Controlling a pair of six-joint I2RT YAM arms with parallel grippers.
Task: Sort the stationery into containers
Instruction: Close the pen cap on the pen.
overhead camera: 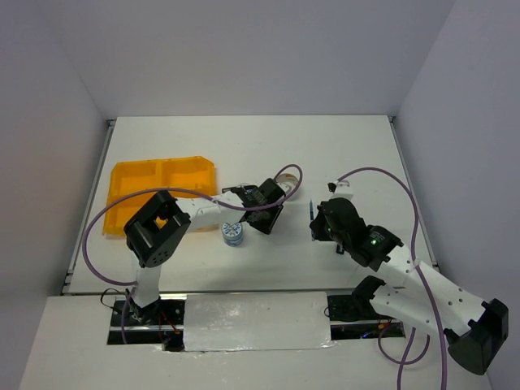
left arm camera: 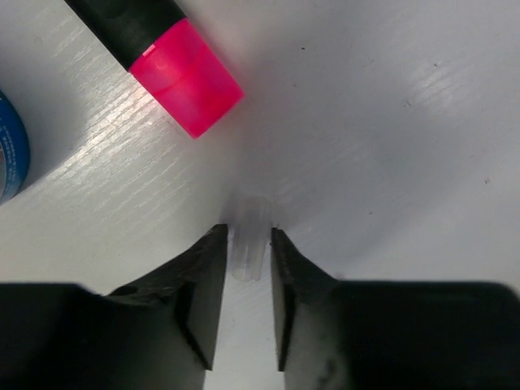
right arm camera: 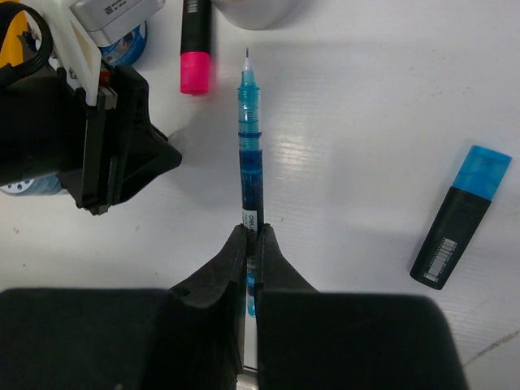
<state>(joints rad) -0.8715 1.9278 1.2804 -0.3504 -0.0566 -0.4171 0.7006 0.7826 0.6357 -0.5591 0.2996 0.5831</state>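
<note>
My right gripper [right arm camera: 253, 230] is shut on a blue pen [right arm camera: 250, 154] whose uncapped tip points away; it also shows in the top view [overhead camera: 315, 221]. My left gripper [left arm camera: 248, 231] is closing round a small clear pen cap [left arm camera: 249, 236] just above the table, right of the yellow-orange tray [overhead camera: 162, 191]. A pink highlighter [left arm camera: 187, 77] lies just beyond its fingers. A blue-white tape roll [overhead camera: 233, 235] sits near the left arm. A grey tape ring [overhead camera: 288, 188] lies behind the left gripper [overhead camera: 264, 213].
A black highlighter with a blue cap [right arm camera: 459, 215] lies on the table right of the pen. The left gripper's body [right arm camera: 106, 154] is close on the pen's left. A second blue tape roll [right arm camera: 126, 45] shows beside it.
</note>
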